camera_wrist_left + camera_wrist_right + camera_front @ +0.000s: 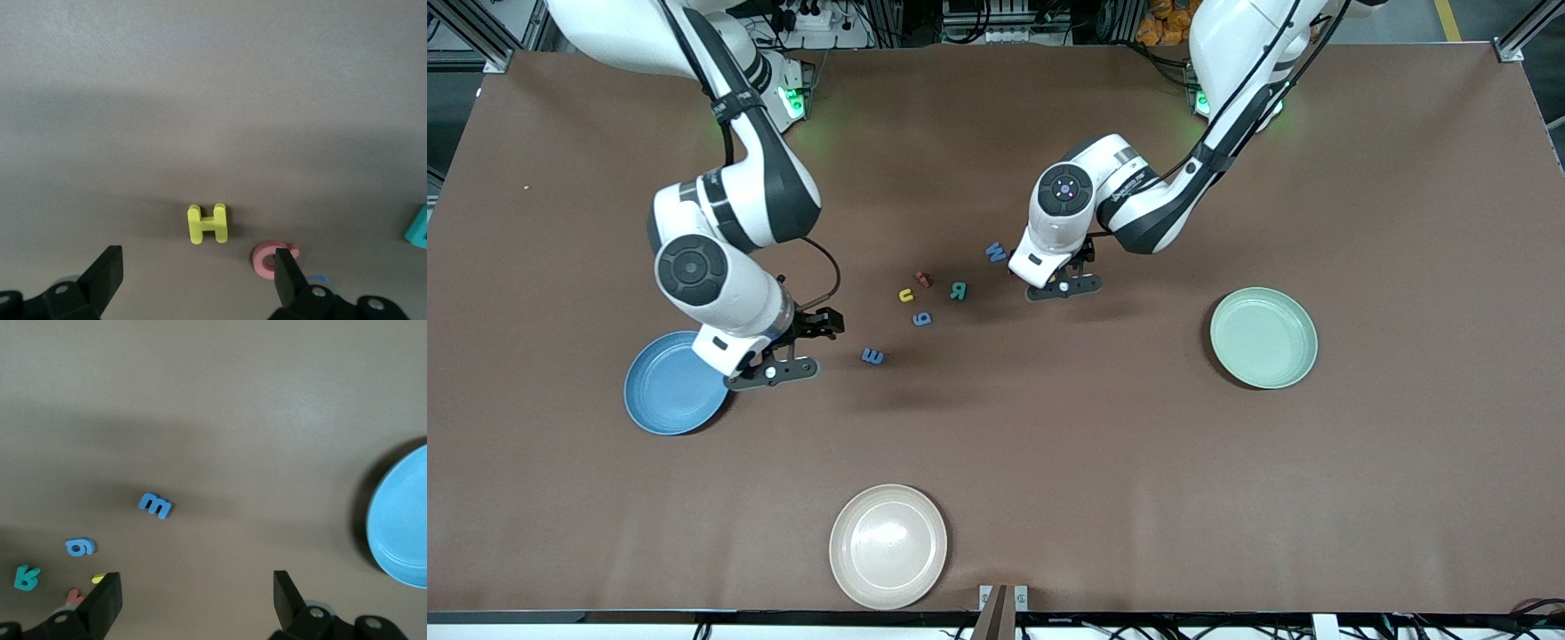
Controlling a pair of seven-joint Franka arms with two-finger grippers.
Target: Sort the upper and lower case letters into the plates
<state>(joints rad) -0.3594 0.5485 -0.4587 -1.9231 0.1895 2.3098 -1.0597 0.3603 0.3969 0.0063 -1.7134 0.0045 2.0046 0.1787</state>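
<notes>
Left gripper (193, 283) hangs low over the table (1049, 462), fingers apart and empty, a yellow H (207, 223) lying between them and a pink letter (270, 257) beside one fingertip. Right gripper (193, 600) is spread wide and empty, by the blue plate (667, 387). Blue lowercase m lies near it. Remaining letters cluster mid-table. The mint plate (1263, 338) sits empty toward the left arm's end.

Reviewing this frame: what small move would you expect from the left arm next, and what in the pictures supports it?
Probably a short descent and close on the yellow H. The left gripper is open, low over the table, with the H lying flat just ahead of its fingers and a pink letter beside one fingertip. The mint green plate is empty. The right gripper waits open near the blue plate.
</notes>
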